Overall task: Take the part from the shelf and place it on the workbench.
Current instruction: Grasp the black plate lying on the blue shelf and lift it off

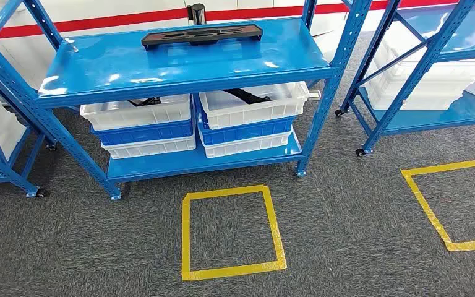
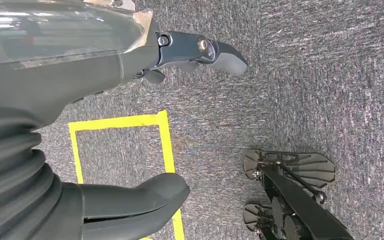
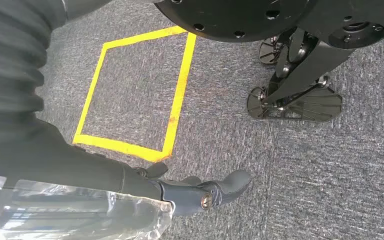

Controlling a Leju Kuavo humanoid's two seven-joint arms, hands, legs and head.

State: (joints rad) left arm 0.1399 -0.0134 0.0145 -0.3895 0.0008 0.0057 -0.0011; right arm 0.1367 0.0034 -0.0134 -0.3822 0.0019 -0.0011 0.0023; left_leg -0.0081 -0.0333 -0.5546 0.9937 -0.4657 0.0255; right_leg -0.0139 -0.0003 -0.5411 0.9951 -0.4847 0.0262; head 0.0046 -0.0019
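A long flat black part (image 1: 201, 34) lies across the back of the top board of the blue shelf (image 1: 161, 74), straight ahead in the head view. My left hand (image 2: 105, 70) hangs over grey carpet, its dark fingers (image 2: 215, 52) stretched out and its thumb (image 2: 145, 197) well apart, holding nothing. My right hand (image 3: 80, 165) also hangs low over the carpet with its fingers (image 3: 215, 192) extended and nothing in them. Both hands are far from the part.
Under the top board stand stacked white and blue bins (image 1: 247, 117), both top ones holding dark parts. A yellow tape square (image 1: 232, 232) marks the carpet in front of the shelf, another (image 1: 451, 204) to the right. More blue shelves (image 1: 420, 68) flank both sides.
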